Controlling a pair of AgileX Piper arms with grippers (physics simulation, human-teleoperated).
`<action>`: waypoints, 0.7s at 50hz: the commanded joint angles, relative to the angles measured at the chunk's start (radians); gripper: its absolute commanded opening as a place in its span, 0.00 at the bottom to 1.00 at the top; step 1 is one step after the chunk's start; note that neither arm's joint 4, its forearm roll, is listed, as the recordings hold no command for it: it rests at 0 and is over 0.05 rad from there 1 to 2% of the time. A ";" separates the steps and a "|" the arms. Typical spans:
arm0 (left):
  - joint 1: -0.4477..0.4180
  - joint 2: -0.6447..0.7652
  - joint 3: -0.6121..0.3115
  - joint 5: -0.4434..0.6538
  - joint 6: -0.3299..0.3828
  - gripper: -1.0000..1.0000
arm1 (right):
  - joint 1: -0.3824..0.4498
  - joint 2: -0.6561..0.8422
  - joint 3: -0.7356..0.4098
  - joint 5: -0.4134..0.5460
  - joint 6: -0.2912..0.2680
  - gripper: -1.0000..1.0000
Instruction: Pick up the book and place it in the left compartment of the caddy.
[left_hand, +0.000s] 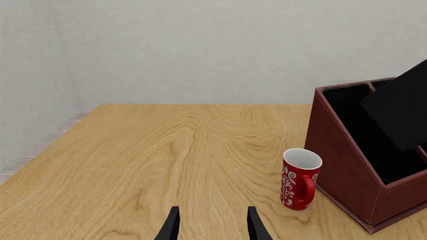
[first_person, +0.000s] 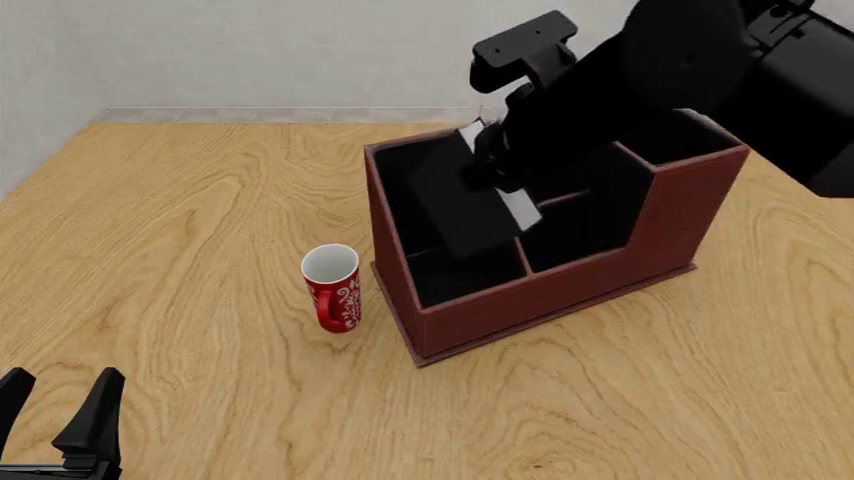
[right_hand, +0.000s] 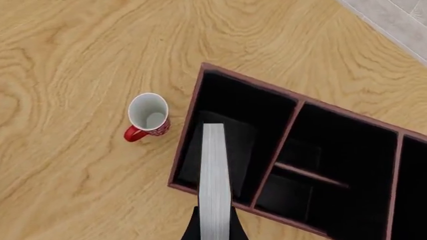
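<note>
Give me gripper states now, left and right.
Left gripper: open, holding nothing, low over the table.
Right gripper: shut on the book, held above the caddy.

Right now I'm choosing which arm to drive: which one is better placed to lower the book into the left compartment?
Right. Its gripper holds the book above the left compartment; the left gripper sits open, far off.

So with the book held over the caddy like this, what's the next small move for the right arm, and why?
Probably lower it straight down. The right gripper is shut on the book, which hangs tilted over the left compartment, apparently partly below the rim of the caddy. It doesn't look seated yet, so opening now would likely drop it. The mug stands clear beside the caddy.
</note>
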 joint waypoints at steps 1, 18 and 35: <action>0.000 0.000 0.000 0.000 0.000 1.00 | -0.001 -0.007 0.059 -0.063 0.038 0.00; 0.000 0.000 0.000 0.000 0.000 1.00 | -0.011 0.004 0.119 -0.122 0.047 0.00; 0.000 0.000 0.000 0.000 0.000 1.00 | -0.025 0.039 0.129 -0.153 0.044 0.00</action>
